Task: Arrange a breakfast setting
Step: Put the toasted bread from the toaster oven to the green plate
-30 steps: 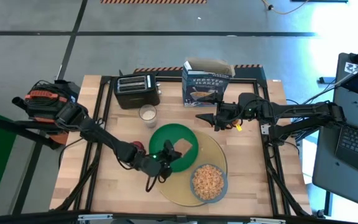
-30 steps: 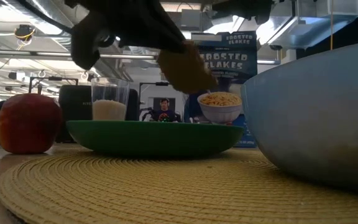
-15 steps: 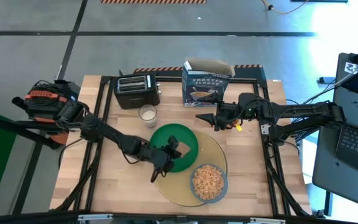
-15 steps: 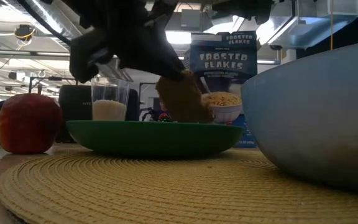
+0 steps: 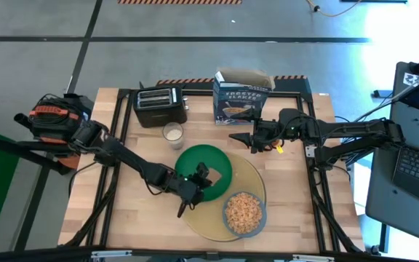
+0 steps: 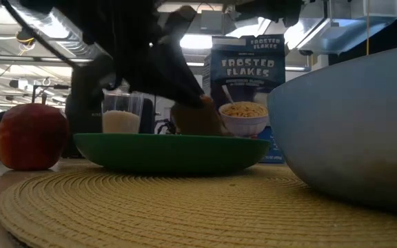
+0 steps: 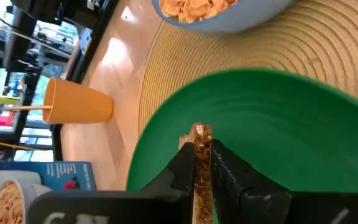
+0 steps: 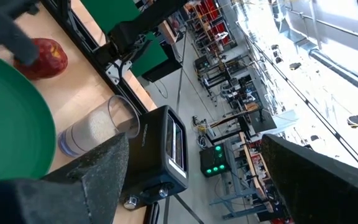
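**Toast held on edge just over the green plate**

The left gripper (image 5: 197,177) is clamped on the toast slice (image 7: 200,163), holding it on edge, its flat faces pinched between the two fingers and its free end pointing down into the green plate (image 5: 220,161). In the low view the toast's lower edge sits at about the plate's rim line; whether it touches the plate floor I cannot tell. The coming move, as I judge it, turns on this: the plate lies directly below the slice, so the toast only needs tipping flat and letting go. The left arm is by far the nearer one.

Going left to right: the red apple (image 6: 32,136) rests on the worktop (image 5: 133,218) just beside the plate, and the milk glass (image 5: 172,133), part-filled with white, stands behind it. The plate lies on the yellow mat (image 6: 185,207) and holds nothing but the lowered toast. The blue-grey bowl (image 5: 244,213), full of cereal, sits on the mat near the plate. The cereal box (image 5: 240,98) stands at the back. The right gripper (image 5: 242,138) waits spread wide near the box; the orange cup (image 7: 78,106) stands close to it.
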### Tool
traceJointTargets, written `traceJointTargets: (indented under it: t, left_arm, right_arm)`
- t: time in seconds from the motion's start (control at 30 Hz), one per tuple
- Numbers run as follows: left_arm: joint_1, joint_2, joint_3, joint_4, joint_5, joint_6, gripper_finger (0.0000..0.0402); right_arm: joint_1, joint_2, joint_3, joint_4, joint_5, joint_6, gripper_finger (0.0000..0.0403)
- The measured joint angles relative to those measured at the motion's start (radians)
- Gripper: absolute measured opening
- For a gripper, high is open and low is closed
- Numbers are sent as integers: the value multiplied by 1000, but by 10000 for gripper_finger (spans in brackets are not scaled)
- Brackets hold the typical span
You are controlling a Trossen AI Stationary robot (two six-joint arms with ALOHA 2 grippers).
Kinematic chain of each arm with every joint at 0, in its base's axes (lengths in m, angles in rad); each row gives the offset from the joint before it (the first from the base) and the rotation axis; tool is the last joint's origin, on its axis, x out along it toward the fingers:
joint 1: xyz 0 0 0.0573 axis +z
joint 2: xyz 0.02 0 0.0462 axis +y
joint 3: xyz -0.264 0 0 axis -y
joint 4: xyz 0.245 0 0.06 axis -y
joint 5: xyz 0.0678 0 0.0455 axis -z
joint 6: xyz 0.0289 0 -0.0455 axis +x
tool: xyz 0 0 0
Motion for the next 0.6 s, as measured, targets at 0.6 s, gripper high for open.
traceJointTargets:
  t: [0.6]
  left_arm:
    - [-50, 99, 1, 118, -25, 23, 33]
  right_arm:
    - [0, 0, 0, -31, 0, 0, 342]
